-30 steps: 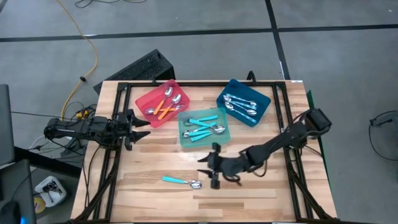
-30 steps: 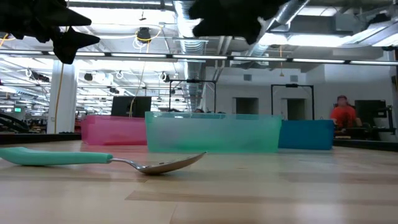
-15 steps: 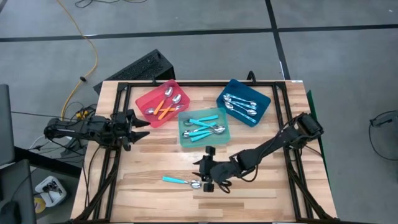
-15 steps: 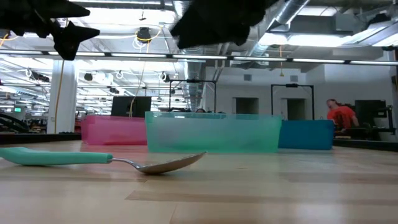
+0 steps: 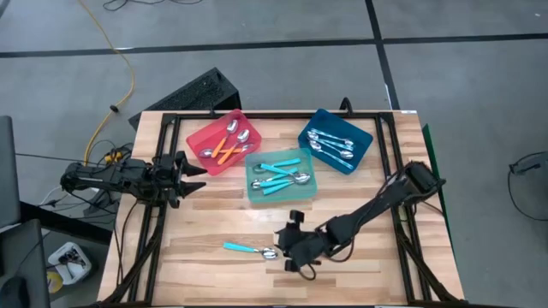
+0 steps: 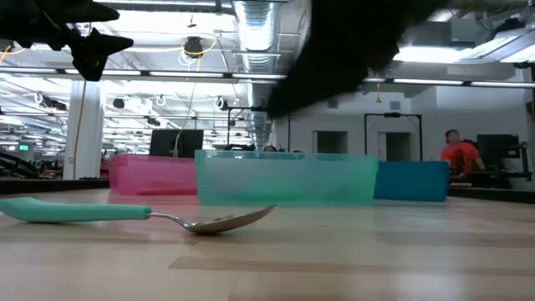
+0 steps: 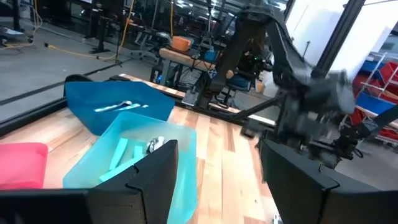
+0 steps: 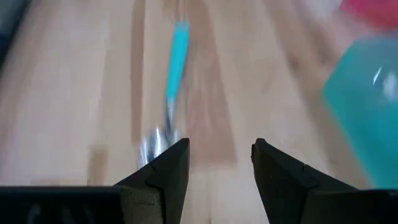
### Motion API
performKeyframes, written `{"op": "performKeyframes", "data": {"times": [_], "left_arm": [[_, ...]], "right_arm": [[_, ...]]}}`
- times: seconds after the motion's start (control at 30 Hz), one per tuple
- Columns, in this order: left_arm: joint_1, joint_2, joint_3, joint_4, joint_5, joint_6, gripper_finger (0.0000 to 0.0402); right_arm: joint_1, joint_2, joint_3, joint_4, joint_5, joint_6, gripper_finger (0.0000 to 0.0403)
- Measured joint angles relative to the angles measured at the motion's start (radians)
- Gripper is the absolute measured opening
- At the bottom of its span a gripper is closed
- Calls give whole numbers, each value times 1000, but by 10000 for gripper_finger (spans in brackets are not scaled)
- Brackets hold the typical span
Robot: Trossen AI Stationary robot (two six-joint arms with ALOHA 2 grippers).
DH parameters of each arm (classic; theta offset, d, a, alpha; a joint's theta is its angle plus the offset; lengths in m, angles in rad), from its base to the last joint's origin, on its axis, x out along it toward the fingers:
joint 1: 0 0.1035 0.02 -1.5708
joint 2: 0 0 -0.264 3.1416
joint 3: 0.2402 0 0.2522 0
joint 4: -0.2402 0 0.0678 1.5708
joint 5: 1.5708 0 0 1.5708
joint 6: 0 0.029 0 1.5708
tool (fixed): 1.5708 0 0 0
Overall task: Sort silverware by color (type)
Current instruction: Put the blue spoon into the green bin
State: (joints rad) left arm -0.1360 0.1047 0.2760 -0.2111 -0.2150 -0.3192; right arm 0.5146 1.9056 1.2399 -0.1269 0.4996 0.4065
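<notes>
Right tool [image 5: 289,249] spread, low beside bowl of lone teal spoon [image 5: 248,249] on counter [image 5: 342,265]. Left tool [image 5: 190,176] spread, waiting at counter's left edge.

Overhead and table-level views share the teal-handled spoon [image 5: 250,250].

The right arm reaches from the right edge toward lower centre of the high view, its hand [image 5: 294,245] low with fingers [image 8: 163,172] parted. The left hand [image 5: 177,177] waits at centre left, fingers spread.
</notes>
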Motion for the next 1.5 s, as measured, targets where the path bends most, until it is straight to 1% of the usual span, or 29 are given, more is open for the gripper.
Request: {"op": "performKeyframes", "data": {"times": [0.07,0.2,0.3,0.37,0.47,0.53,0.73,0.87,1.03,1.13,1.43,1.5], "left_arm": [[0,0,0,0,0,0,214],[0,-1,0,4,0,0,214],[0,1,0,9,-1,-8,214],[0,-2,0,6,-1,-15,214],[0,1,0,8,-1,-24,214],[0,1,0,7,-1,-31,214],[0,0,0,1,-2,-34,214],[0,0,0,-1,-2,-34,214],[0,0,0,-4,-2,-34,214],[0,0,0,-5,-1,-33,214],[0,0,0,-10,-2,-32,214],[0,0,0,-10,-2,-31,214]], "right_arm": [[15,50,11,-1,-6,4,193],[50,107,58,14,-49,-24,193],[76,118,71,0,-56,-80,193],[83,139,86,32,-48,-105,193],[91,143,78,17,-2,-157,193],[91,159,85,45,-3,-169,193],[70,163,81,35,-30,-180,195],[57,163,81,58,-33,-251,213],[32,183,82,69,-126,-246,246],[28,196,80,72,-152,-257,260],[9,211,81,42,-165,-261,265],[2,211,81,40,-183,-261,265]]}}
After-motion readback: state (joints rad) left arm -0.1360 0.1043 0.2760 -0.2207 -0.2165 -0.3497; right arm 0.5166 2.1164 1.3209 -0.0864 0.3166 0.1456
